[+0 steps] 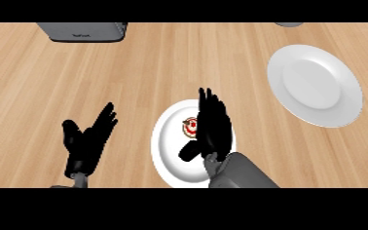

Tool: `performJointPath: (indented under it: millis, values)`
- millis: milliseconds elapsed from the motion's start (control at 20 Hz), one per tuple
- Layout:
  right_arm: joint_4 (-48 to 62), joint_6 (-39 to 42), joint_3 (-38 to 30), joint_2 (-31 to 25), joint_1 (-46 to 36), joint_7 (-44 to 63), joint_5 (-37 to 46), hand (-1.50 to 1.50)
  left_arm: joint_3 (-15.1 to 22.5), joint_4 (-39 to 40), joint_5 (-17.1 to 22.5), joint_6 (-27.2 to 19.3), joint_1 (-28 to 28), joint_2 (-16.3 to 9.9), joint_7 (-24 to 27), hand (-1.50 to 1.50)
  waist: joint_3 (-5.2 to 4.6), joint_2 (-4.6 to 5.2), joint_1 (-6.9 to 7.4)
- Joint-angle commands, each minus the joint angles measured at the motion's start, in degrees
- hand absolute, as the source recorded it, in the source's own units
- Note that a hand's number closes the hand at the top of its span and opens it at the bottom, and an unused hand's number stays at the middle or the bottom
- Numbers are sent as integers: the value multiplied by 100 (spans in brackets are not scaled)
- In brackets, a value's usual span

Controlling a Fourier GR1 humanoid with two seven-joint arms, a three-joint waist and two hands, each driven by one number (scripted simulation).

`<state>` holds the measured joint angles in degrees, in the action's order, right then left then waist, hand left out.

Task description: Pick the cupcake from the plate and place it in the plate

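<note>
A small cupcake (191, 126) with red and white topping sits on the near white plate (170, 161) at the lower middle. My right hand (213, 124) hovers over that plate, fingers straight, just right of the cupcake and partly covering it; its thumb points left below the cupcake. A second, larger white plate (316, 85) lies at the right with nothing on it. My left hand (90, 139) rests open at the lower left, fingers up, apart from both plates.
A grey toaster-like appliance (82, 31) stands at the back left. A grey round object (289, 24) shows at the top right edge. Bare wooden counter (179, 63) spreads between them.
</note>
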<state>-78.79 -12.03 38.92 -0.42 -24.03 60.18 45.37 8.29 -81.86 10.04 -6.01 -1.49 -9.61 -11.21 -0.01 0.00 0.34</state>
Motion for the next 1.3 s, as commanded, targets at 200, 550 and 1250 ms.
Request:
performJointPath:
  millis: [200,550,1250]
  values:
    - [594,-162,-71,40,-40,-74,-270,-150,92,-834,-60,25,-362,39,-534,0,3,-4,20]
    - [1525,84,12,41,-410,-721,-765,150,-250,176,-157,191,233,132,-48,0,1,7,3]
    - [942,-873,316,-403,-261,-992,397,150,-329,22,-211,203,-17,318,-95,0,0,-20,-74]
